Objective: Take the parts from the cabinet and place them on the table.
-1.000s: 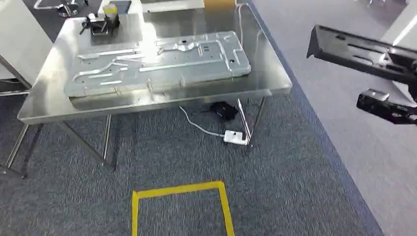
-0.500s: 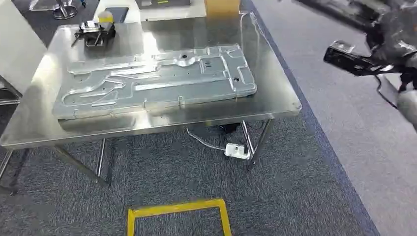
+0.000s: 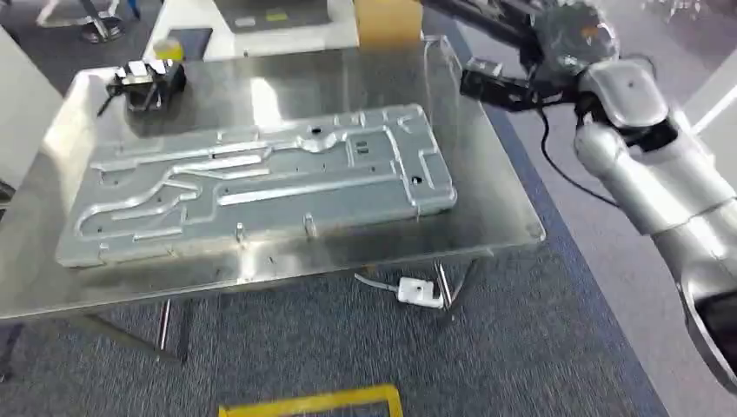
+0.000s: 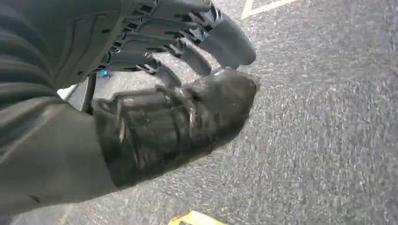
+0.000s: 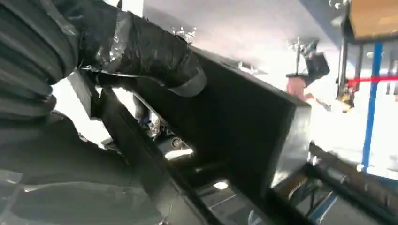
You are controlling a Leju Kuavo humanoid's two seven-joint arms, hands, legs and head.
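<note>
My right hand (image 3: 569,42) grips a long black metal part (image 3: 487,17) and holds it in the air above the far right corner of the steel table (image 3: 508,204). In the right wrist view the thumb (image 5: 141,51) lies across the black channel-shaped part (image 5: 244,126). My left hand (image 4: 178,70) hangs over the grey carpet with its fingers loosely apart and nothing in them. The cabinet is out of sight.
A large stamped metal panel (image 3: 261,187) covers most of the table. A small black fixture (image 3: 143,82) sits at the far left corner, with a cardboard box (image 3: 387,22) behind the table. A white power adapter (image 3: 417,291) and yellow floor tape (image 3: 313,401) lie on the carpet.
The camera has come closer to the table, so the whole scene has shifted. My right arm has swung the black part leftward, from beside the table to above its far right corner.
</note>
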